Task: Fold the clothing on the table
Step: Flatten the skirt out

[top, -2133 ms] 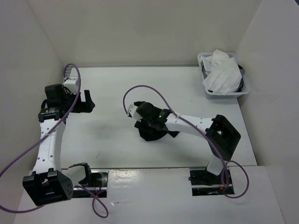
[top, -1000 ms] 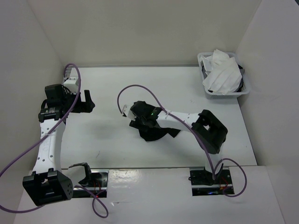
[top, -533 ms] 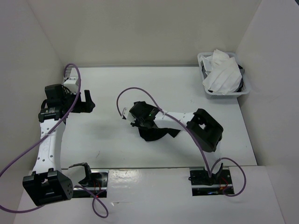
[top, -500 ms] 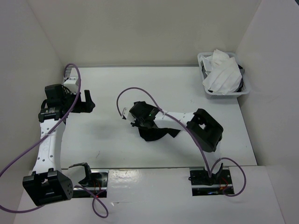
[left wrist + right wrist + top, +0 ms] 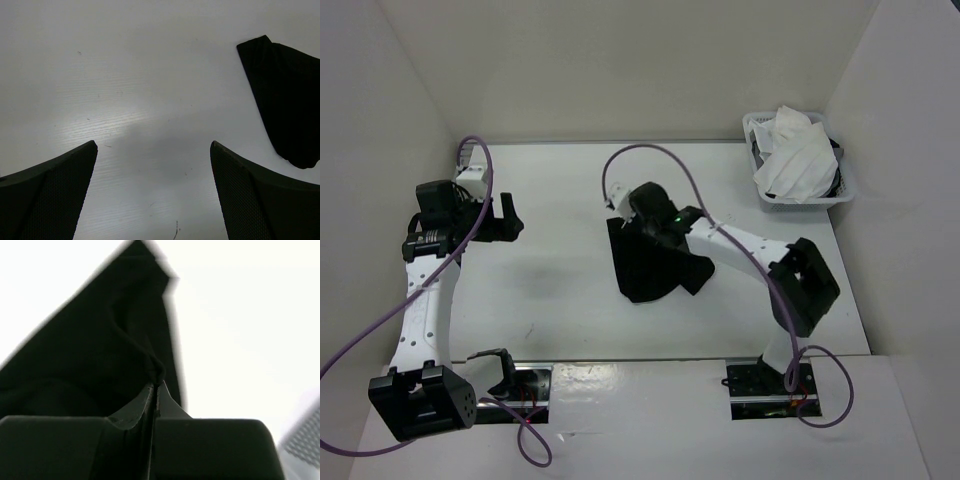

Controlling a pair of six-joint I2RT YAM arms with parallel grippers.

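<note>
Centrally, the right arm [image 5: 752, 250] reaches forward and leftward, elbow bent, with the right tool [image 5: 156, 384] pinched tight on the far edge of the clothing [image 5: 650, 268], which drapes onto the middle of the bench [image 5: 550, 190]. The left arm [image 5: 425, 300] stretches straight ahead, left tool [image 5: 152, 147] spread wide above bare bench.

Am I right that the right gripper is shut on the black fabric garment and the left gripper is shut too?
Only partly: the left wrist view shows the left gripper open over the white tabletop; the right gripper is shut on the black fabric garment.
</note>
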